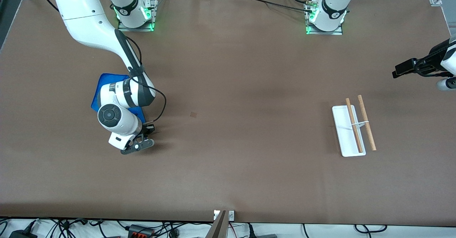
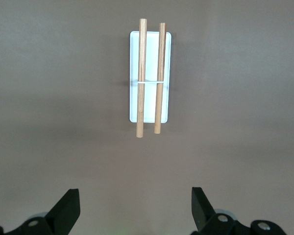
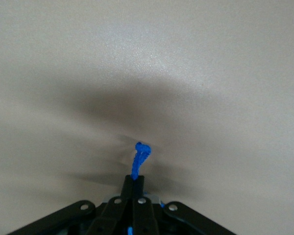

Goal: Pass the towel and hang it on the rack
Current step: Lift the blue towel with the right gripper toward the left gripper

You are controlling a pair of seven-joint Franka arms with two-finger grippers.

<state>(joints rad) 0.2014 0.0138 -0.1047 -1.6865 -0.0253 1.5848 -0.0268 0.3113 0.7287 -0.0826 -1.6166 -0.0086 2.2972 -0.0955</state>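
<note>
The blue towel (image 1: 105, 81) is at the right arm's end of the table, mostly hidden under that arm. My right gripper (image 1: 141, 142) is low over the table beside it. In the right wrist view this gripper (image 3: 139, 179) is shut on a thin blue bit of the towel (image 3: 140, 154) that sticks out past the fingertips. The rack (image 1: 352, 127), a white tray with two wooden rods, stands toward the left arm's end. My left gripper (image 1: 406, 68) waits up in the air past the rack. In the left wrist view it (image 2: 134, 193) is open and empty, facing the rack (image 2: 150, 78).
A small dark square mark (image 1: 193, 114) lies on the brown table between the towel and the rack. The two arm bases (image 1: 135, 15) (image 1: 326, 17) stand along the table's back edge. Cables run past the front edge.
</note>
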